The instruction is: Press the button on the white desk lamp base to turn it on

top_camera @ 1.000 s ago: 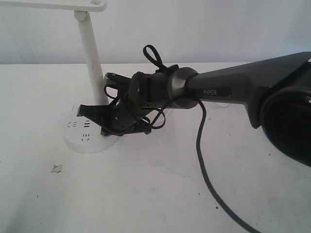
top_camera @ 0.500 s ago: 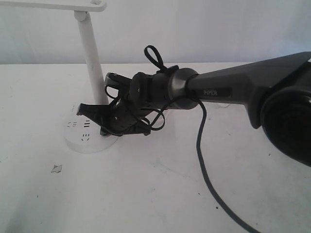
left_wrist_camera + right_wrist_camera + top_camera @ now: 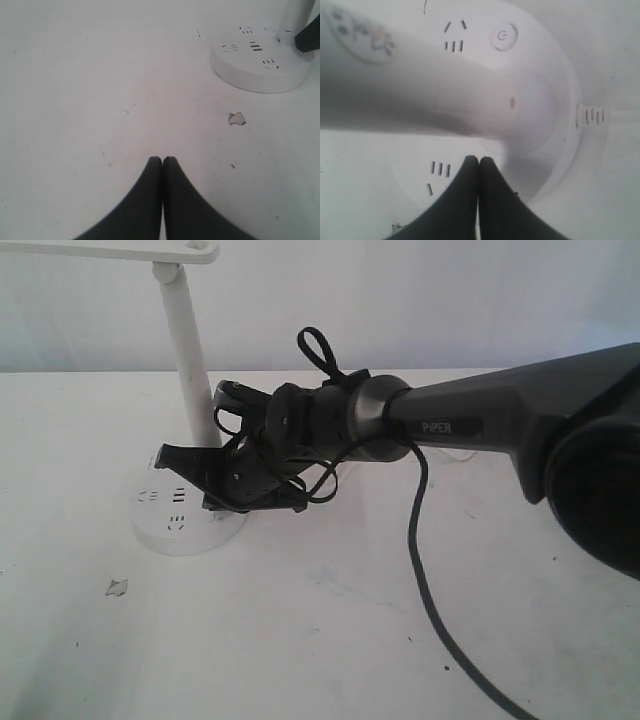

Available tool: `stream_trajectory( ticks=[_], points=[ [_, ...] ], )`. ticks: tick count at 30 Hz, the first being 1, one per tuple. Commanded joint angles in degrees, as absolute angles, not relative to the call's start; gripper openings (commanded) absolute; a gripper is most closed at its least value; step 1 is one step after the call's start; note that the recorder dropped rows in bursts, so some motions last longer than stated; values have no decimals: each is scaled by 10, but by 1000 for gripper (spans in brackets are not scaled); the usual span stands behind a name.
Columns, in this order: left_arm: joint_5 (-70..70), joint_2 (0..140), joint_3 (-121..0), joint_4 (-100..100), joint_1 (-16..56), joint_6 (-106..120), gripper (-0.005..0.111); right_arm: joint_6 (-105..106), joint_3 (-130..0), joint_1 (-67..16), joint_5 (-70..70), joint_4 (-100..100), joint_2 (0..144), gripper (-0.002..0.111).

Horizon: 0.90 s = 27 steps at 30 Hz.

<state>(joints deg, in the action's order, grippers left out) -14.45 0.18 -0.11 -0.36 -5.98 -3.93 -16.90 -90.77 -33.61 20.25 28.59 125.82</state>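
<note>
Right tool reaches in from the right of the exterior view, past the middle, to the white desk lamp base, which sits left of centre on the worktop. We note its two fingers pressed together tip to tip with nothing between them; the right wrist view shows this plainly. The tips sit over the base's top, just beside the foot of the stem. Whether they touch the plastic, we cannot tell.

Button: small, round, a faint ring with a power mark, flush in the base's top, next to a group of socket slots. It lies apart from the right tool's tips; in the right wrist view the stem crosses between the two. In the exterior view we cannot pick the button out.

Left tool: fingers closed against each other, holding nothing, over bare worktop and well apart from the base. A small chip lies on the worktop between this tool and the base, nearer the base.

Right arm is dark, lettered PIPER. A black cable drops from near its wrist and trails over the worktop toward the lower edge of the exterior view. The lamp head shows at the top edge of that view, atop the upright stem.
</note>
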Motion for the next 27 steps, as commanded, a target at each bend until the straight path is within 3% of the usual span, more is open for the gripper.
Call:
stream_trajectory(
  ticks=[1, 27],
  points=[
    [-145, 0, 0, -5, -55, -40, 0, -166, -906, -337, 196, 286, 1264, 0],
    [-145, 0, 0, -5, -55, -40, 0, -166, -906, -343, 245, 276, 1299, 0]
  ],
)
